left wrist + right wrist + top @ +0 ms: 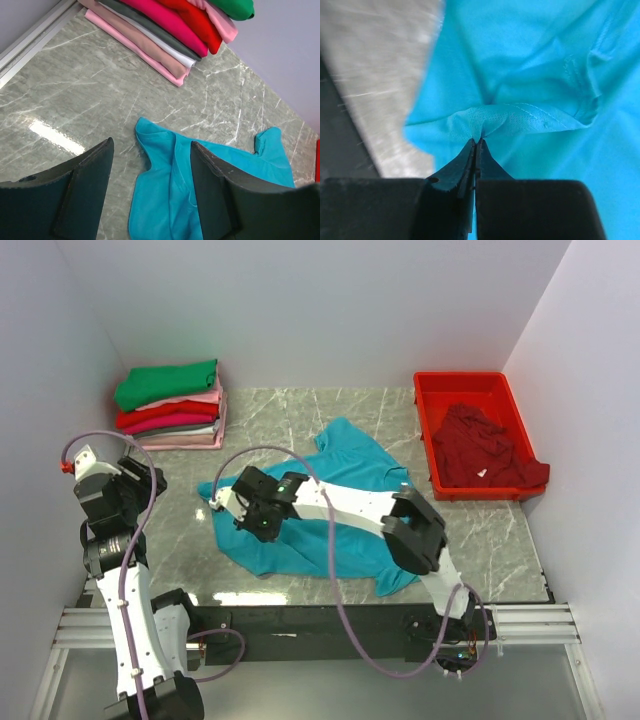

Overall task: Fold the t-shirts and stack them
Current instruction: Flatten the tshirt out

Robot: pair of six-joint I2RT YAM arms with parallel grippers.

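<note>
A teal-blue t-shirt (330, 510) lies crumpled on the marble table, also seen as the teal-blue cloth (170, 185) and the teal-blue fabric (545, 75) in the wrist views. My right gripper (262, 523) is shut and pinches a fold of this shirt near its left edge; the right wrist view shows the right gripper (476, 142) with its jaws pressed together on a puckered hem. My left gripper (150, 165) is open off to the left of the shirt, holding nothing. A dark maroon t-shirt (480, 445) lies bunched in the red tray (428, 410). Folded t-shirts form a stack (170, 405) at the back left.
The stack (185, 30) has a green shirt on top, with pink, red and grey layers below. White walls close in the left, back and right sides. A metal rail (300, 625) runs along the table's near edge.
</note>
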